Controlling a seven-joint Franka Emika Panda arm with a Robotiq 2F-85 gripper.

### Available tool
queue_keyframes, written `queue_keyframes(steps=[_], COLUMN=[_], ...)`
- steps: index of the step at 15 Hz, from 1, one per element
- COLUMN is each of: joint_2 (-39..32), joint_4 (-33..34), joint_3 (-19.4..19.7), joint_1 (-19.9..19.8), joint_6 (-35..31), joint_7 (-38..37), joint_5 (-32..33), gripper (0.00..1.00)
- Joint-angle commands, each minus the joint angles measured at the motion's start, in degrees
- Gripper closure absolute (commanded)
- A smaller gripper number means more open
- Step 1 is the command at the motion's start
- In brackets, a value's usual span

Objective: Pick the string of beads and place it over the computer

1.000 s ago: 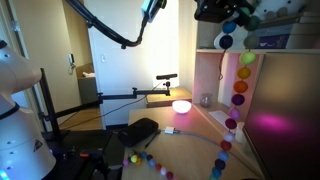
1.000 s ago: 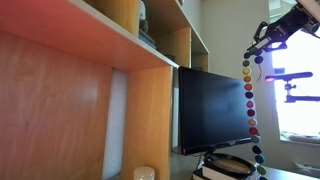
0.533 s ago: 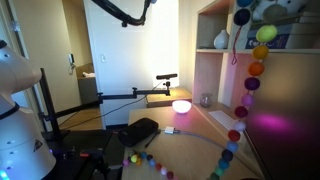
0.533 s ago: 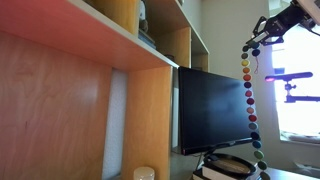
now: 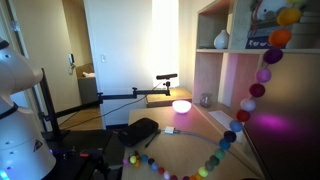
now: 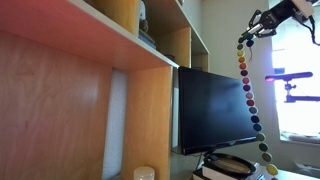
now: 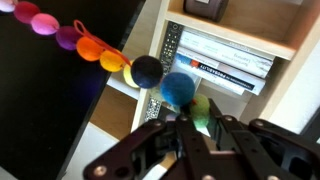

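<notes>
I hold the gripper (image 6: 247,35) clamped shut on the top end of the string of beads (image 6: 247,92), high at one o'clock from the computer (image 6: 212,105). The strand hangs toward six o'clock, just beside the screen's three o'clock edge. In an exterior view its tail trails onto the desk (image 5: 188,138) at seven o'clock. I judge this the carry step: lifted, not yet draped. Next I would travel toward nine o'clock above the screen's top edge, staying high, then let go once beads hang on both sides.
</notes>
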State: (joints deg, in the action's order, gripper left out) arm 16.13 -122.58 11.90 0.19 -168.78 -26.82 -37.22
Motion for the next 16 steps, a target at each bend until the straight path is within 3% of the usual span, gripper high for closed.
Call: queue_keyframes(steps=[1, 2, 3, 16], joint_2=[-4.6, -1.8, -2.5, -2.6], joint_4=[6.7, 2.6, 3.2, 3.0], joint_3=[-1.4, -1.8, -1.9, -2.3], joint_1=[-3.7, -3.2, -3.6, -3.8], joint_6=[3.8, 1.8, 1.9, 1.9], joint_7=[-3.9, -1.1, -1.3, -1.3], joint_5=[-0.4, -0.7, -0.6, -0.5], gripper=[0.95, 0.95, 0.79, 0.79])
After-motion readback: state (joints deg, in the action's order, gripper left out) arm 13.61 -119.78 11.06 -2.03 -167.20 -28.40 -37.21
